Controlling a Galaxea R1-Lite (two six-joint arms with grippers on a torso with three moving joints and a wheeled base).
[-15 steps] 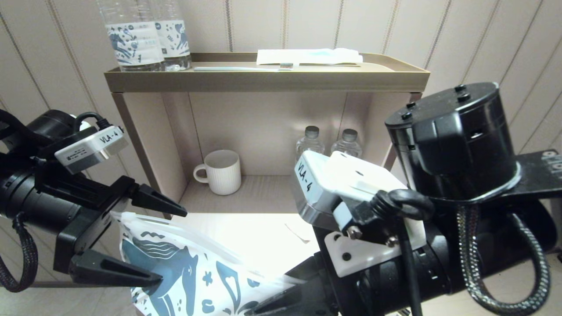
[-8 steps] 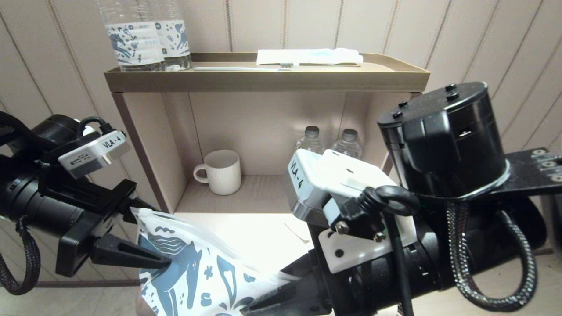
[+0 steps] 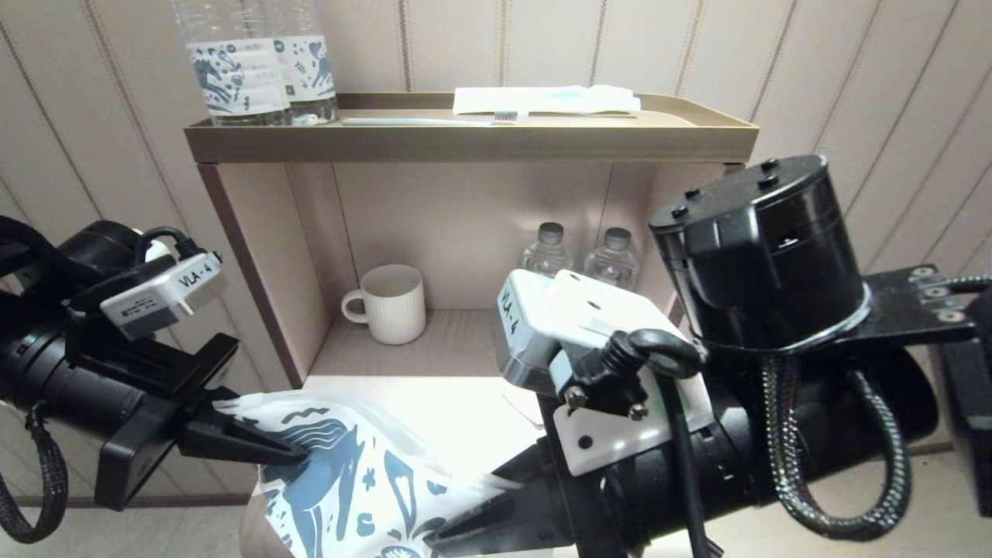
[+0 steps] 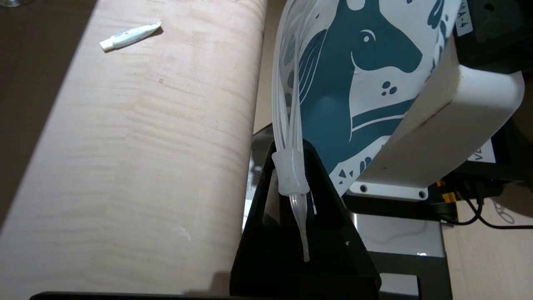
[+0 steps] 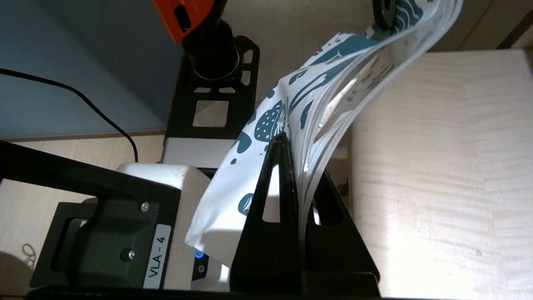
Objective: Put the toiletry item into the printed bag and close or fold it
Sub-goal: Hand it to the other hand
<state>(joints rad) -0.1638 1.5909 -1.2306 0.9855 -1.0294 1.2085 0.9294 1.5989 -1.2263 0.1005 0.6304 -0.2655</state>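
Observation:
The printed bag (image 3: 349,480), white with a dark blue horse, hangs stretched between my two grippers above the front of the pale wooden table (image 3: 465,411). My left gripper (image 3: 298,456) is shut on one end of it. In the left wrist view the left gripper (image 4: 289,152) pinches the bag's (image 4: 358,62) ribbed zip edge beside a white slider (image 4: 290,173). My right gripper (image 3: 446,539) is shut on the other end. The right wrist view shows the right gripper (image 5: 302,166) clamped on the bag's (image 5: 291,108) curved edge. No white comb is in view.
A shelf unit stands behind the table. Its top tray (image 3: 465,143) holds two horse-label water bottles (image 3: 256,62), a pale blue toothbrush (image 3: 426,121) and a white packet (image 3: 542,99). Inside are a white mug (image 3: 391,302) and two small bottles (image 3: 581,252). A small white tube (image 4: 130,35) lies on the table.
My left gripper, open around the bag's end a second ago, has shut on it. The right arm has shifted a little left, and the bag's left end has sunk lower.

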